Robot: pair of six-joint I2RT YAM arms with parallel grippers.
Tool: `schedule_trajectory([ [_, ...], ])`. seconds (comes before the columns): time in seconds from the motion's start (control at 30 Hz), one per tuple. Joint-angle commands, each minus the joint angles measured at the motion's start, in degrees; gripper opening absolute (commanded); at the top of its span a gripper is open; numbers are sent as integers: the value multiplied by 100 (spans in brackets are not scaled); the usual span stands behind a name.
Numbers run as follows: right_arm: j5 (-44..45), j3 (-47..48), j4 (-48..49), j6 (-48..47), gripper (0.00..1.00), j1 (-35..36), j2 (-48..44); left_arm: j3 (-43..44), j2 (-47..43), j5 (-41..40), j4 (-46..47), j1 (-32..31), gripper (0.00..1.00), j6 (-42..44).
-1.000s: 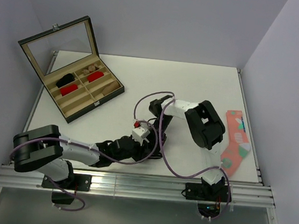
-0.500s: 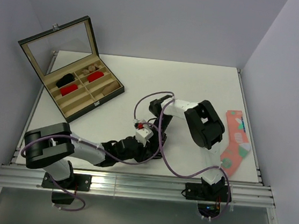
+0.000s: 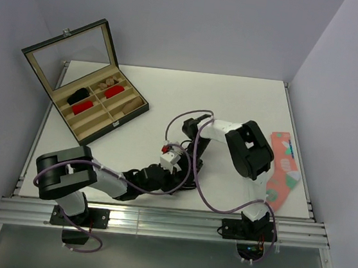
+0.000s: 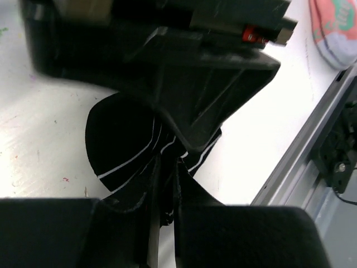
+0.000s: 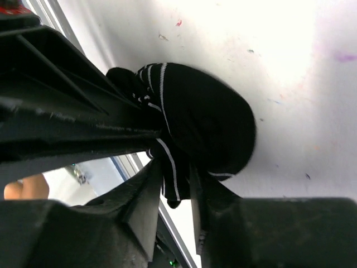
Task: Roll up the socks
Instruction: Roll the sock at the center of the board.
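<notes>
- Pinching a fold of the black striped sock (image 4: 120, 142) with the left pincer (image 4: 166, 170), low centre of the left wrist view; fingers nearly together, only a thin slit between them, dark fabric caught in it.
- Gripping that sock from the opposite side with the right pincer (image 5: 174, 173), low centre of the right wrist view; striped fabric filling the narrow gap and touching both fingers.
- Lying bunched on the white worktop (image 3: 234, 101) as a rounded lump with thin white stripes curving over it. Mostly hidden beneath the two wrists in the top view, just below the centre of the frame and near the metal rail (image 3: 175, 225) along the bottom.
- Meeting tip to tip over that lump: left arm reaching in from the lower left, right arm folded over from the lower right.
- Resting flat at the right edge of the top view, well apart from both pincers: coral-pink patterned sock (image 3: 283, 168), toe also showing in the upper right corner of the left wrist view.
- Standing open at the upper left of the top view: dark compartment box (image 3: 118, 125), glass lid (image 3: 69, 50) tilted up.
- Sitting in its compartments: red bundles (image 3: 82, 105), a black roll (image 3: 76, 96) and tan pieces (image 3: 128, 105), too small to tell whether any is a sock.
</notes>
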Motion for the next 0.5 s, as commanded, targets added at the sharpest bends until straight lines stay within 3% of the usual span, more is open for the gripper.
schedule_trajectory([
  [0.0, 108, -54, 1031, 197, 36, -199, -336, -368, 349, 445, -174, -50, 0, -473],
  [0.47, 107, -817, 1927, 286, 38, -1122, -1943, -685, 824, 1385, 128, 108, 0, -1203],
])
